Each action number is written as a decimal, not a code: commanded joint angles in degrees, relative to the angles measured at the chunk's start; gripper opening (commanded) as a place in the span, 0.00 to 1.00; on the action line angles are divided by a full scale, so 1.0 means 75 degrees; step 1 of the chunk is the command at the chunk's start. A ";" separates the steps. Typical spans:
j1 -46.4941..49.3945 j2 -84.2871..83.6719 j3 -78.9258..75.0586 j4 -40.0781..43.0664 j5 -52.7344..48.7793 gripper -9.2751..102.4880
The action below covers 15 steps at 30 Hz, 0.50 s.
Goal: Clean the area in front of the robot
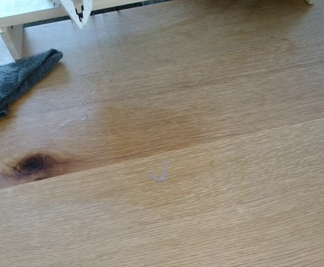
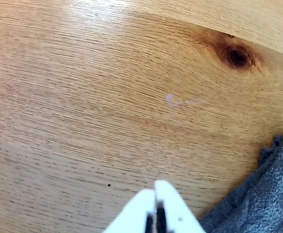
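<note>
Oak-grain wood, light brown, makes up the broad table that spreads across both views. In the fixed view a darker brown patch lies near the middle, with a dark knot at the left edge. Two faint whitish scribble marks show there: one curved stroke above the knot, and a small tick-shaped mark lower down, toward the centre. A grey fuzzy cloth lies crumpled on the table at the left, just beside the leg of a white shelf-like frame at the top. The white pointed fingers of the robot's gripper hang at the top edge, above the table and apart from the cloth.

In the wrist view the fingers point up from the bottom edge, pressed together with only a thin dark seam between them, holding nothing. The cloth lies just to their right, the curved mark and knot farther off.
</note>
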 commanded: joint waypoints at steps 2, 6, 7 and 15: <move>0.1969 -0.0797 0.0855 -0.0445 0.0352 0.08; 0.1980 -0.0797 0.0855 -0.0445 0.0352 0.08; 0.1980 -0.0797 0.0855 -0.0445 0.0352 0.08; 0.1969 -0.0926 0.0855 -0.0609 0.0316 0.08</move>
